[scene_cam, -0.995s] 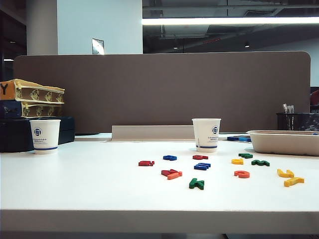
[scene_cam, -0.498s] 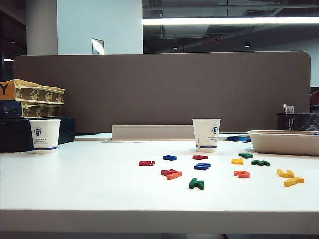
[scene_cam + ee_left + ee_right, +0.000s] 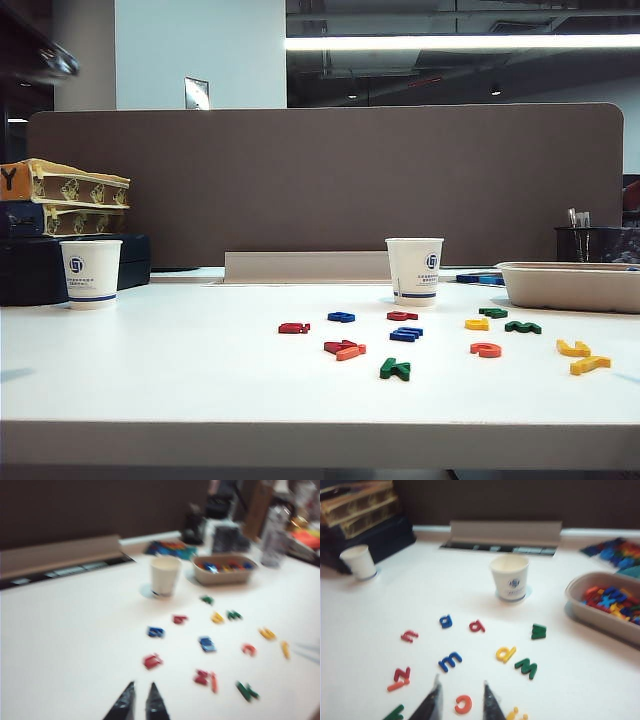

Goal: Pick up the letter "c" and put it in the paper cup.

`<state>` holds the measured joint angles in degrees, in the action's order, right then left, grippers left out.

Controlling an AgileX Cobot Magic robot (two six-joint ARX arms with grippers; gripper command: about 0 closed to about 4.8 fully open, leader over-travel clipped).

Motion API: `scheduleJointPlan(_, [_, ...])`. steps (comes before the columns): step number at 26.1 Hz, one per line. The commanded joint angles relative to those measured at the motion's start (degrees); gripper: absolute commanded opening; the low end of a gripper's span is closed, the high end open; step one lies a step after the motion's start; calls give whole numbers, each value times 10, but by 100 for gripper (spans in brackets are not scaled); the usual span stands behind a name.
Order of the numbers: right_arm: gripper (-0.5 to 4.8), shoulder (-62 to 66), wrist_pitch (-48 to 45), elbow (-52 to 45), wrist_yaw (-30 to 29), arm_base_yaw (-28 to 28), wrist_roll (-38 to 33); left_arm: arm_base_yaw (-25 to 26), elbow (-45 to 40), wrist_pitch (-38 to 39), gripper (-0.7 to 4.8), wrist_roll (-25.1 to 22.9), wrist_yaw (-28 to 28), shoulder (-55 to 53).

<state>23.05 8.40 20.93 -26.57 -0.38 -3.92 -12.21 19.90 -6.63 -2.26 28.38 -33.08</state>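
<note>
On the white desk before the brown partition nothing has shifted; the left gripper, newly entering top left, is barely parted; the right gripper is partly open above the letter "c", lying apart from the paper cup, so the pick seems imminent.

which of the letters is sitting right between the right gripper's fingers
The orange-red letter "c": in the right wrist view it lies on the table in the gap of the open right gripper, while the blue letter lies farther ahead.
</note>
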Motion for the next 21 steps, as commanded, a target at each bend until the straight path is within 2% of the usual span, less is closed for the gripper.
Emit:
scheduleJointPlan(1, [97,20,-9,4,-3,11,34,-23,3,-7,31,-41,3,-29])
scheduleJointPlan(5, [97,65,-10,9,0,18,65,-62,3,-25,31,-83,4,-96])
scheduleJointPlan(12, [101,98,-14,38,10,23,117,-111,8,-115,31,-83,2,-184])
scheduleJointPlan(15, [129,113,-22,50,12,22,119,-141,21,-130,42,-87,-1,-221])
scheduleJointPlan(17, [132,124,-26,57,12,22,118,-162,35,-133,75,-100,-3,-250])
scheduleJointPlan(21, [131,157,-33,89,12,22,114,-215,99,-147,78,-119,-3,-354])
